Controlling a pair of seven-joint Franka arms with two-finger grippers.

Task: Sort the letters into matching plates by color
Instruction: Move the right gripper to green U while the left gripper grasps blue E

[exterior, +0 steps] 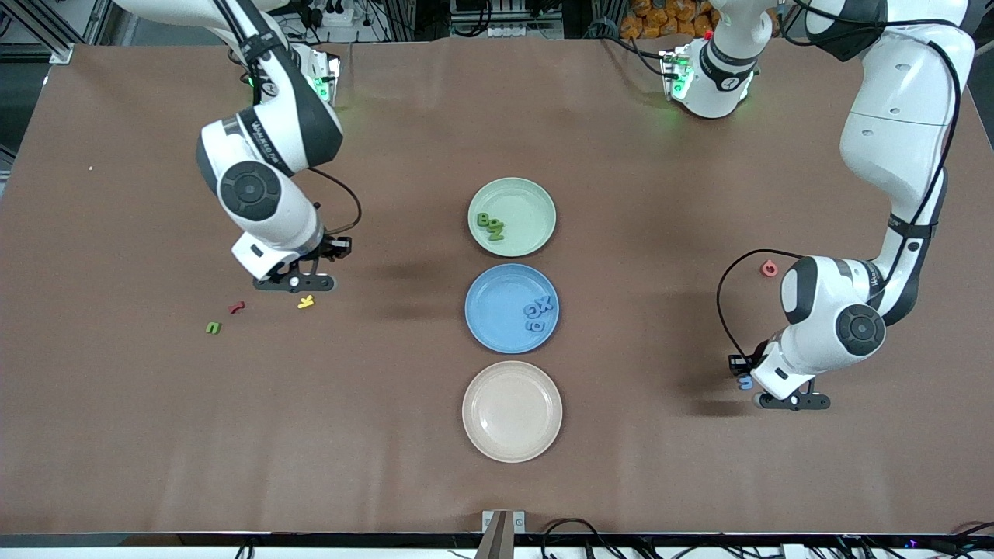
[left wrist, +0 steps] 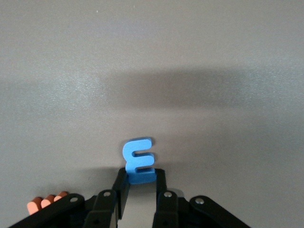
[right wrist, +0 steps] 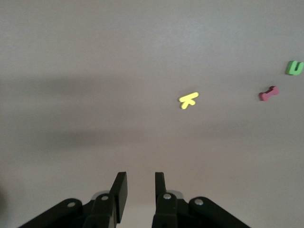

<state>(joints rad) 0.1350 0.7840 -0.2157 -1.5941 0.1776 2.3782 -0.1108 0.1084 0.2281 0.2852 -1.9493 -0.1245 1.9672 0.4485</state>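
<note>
Left gripper (left wrist: 141, 186) pinches only the blue letter's (left wrist: 138, 160) edge, so it could slip mid-carry; right gripper (right wrist: 140, 191) jaws partly open, empty.

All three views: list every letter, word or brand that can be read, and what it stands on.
"E": blue letter, pinched in the left tool.
"K": yellow letter, on the table.
"U": green letter, on the table.
"I": red letter, on the table.
"G", probably: pink letter, on the table.
Letters in the green plate and blue plate: too small to read.
Print on the right arm and left arm: too small.
</note>
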